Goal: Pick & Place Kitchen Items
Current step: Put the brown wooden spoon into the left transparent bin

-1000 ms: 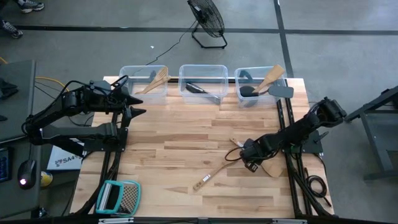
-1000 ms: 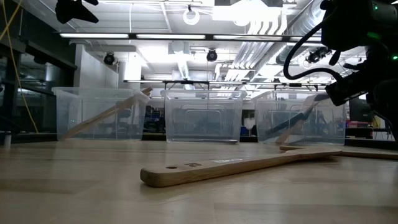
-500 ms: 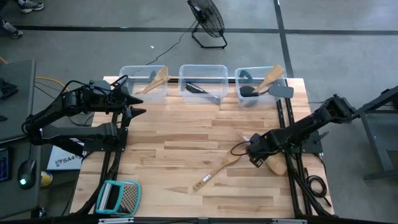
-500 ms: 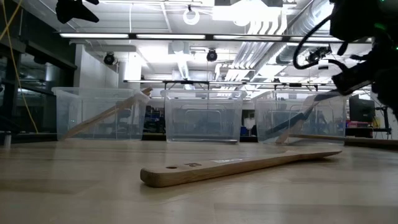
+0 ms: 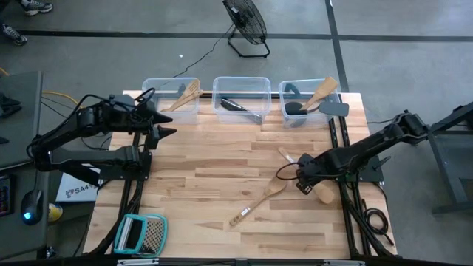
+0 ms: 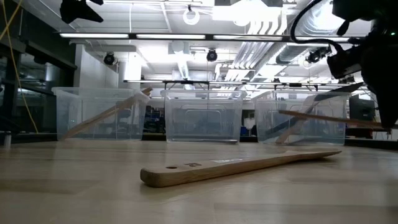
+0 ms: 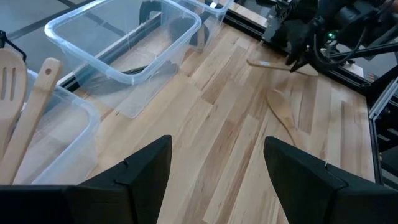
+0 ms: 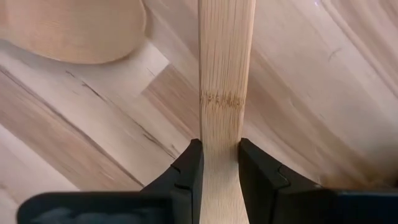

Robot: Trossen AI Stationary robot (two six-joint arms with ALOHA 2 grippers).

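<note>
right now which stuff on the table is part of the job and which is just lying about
Job:
- wooden spatula held in the right gripper
- wooden spoon on the table
- utensils in the three clear bins

Lying about:
- teal-framed grater
- floor fan
- left gripper, waiting open

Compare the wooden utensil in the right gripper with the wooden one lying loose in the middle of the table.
The held wooden utensil is clamped in the right gripper, jaws shut on its handle; the loose wooden spoon is touched by nothing. In the low view the held one hangs clear above the table, while the loose one lies flat on it. The held one ends in a broad blade; the loose one's head is smaller. Both are pale wood with long handles.
</note>
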